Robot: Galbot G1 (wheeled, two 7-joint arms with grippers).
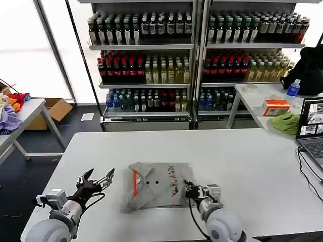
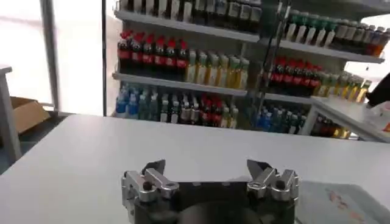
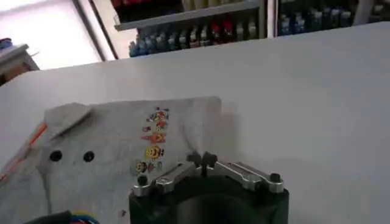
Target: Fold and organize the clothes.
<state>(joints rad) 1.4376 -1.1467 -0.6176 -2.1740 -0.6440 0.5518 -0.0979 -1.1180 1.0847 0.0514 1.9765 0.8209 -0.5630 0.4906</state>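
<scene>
A light grey shirt (image 1: 156, 186) lies folded into a compact rectangle on the white table (image 1: 242, 161), near its middle. Its orange-lined collar (image 1: 135, 184) is on the left and its multicoloured print (image 3: 153, 137) on the right. My right gripper (image 1: 190, 190) is at the shirt's right edge, shut on a pinch of the fabric (image 3: 204, 159). My left gripper (image 1: 101, 175) hovers open a little left of the shirt with nothing between its fingers (image 2: 207, 165). A corner of the shirt (image 2: 341, 201) shows beside it.
A laptop (image 1: 313, 128) and its black cable (image 1: 304, 169) sit at the table's right edge. A side table at back right holds a green cloth (image 1: 286, 122). Another at the left holds a lilac cloth (image 1: 7, 118). Bottle shelves (image 1: 146, 65) stand behind.
</scene>
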